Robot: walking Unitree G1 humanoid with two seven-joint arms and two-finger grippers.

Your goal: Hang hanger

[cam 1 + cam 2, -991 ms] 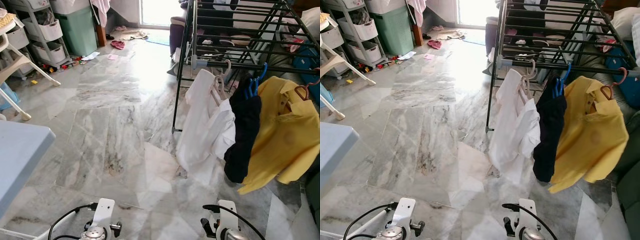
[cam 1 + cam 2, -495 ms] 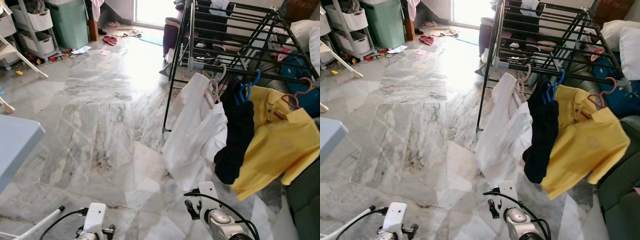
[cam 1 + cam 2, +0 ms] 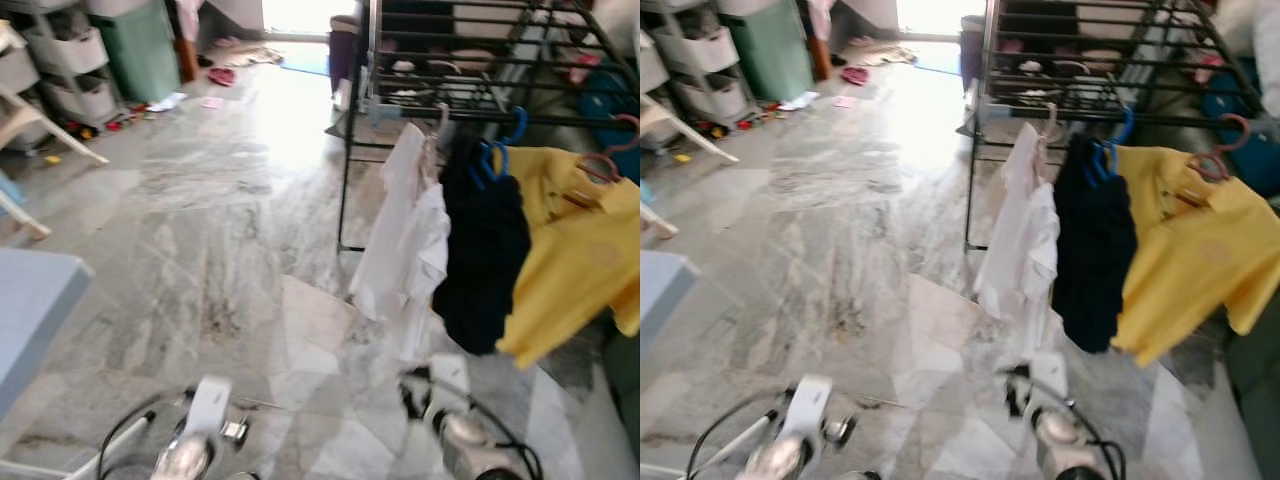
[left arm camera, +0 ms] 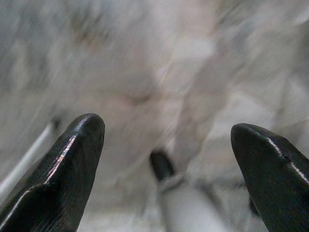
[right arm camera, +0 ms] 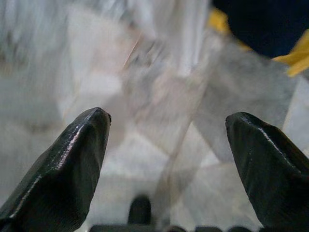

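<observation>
Nowhere in these frames can any writing, brand or label be read — motion blur softens everything.

Both arms sit low at the near edge of the head views, wrists pointing forward over the grey marble floor (image 3: 200, 230). The left claw (image 4: 166, 145) has its two black fingers spread wide, nothing between them; beyond it there is only smeared marble and two pale rods with dark tips, too blurred to identify. The right claw (image 5: 166, 140) is likewise spread and empty, aimed at the floor, with the hem of the white shirt (image 3: 405, 245), the dark garment (image 3: 485, 255) and a sliver of the yellow polo shirt (image 3: 575, 265) hanging ahead of it.

Those three garments hang side by side on the front rail of the black drying rack (image 3: 450, 70) at about 2 o'clock from the robot. A white hanger (image 3: 433, 140) carries the white shirt, a blue hanger (image 3: 495, 150) the dark garment, and a reddish-brown hanger (image 3: 605, 160) the yellow polo, whose right sleeve is cut off by the frame edge. More laundry lies on the rack's upper rails, hard to make out.

At 9 o'clock a light-blue counter (image 3: 35, 320) is cut off by the frame. At 11 o'clock stand a green bin (image 3: 145, 50) and white storage drawers (image 3: 65, 65), with small clutter on the floor nearby.
</observation>
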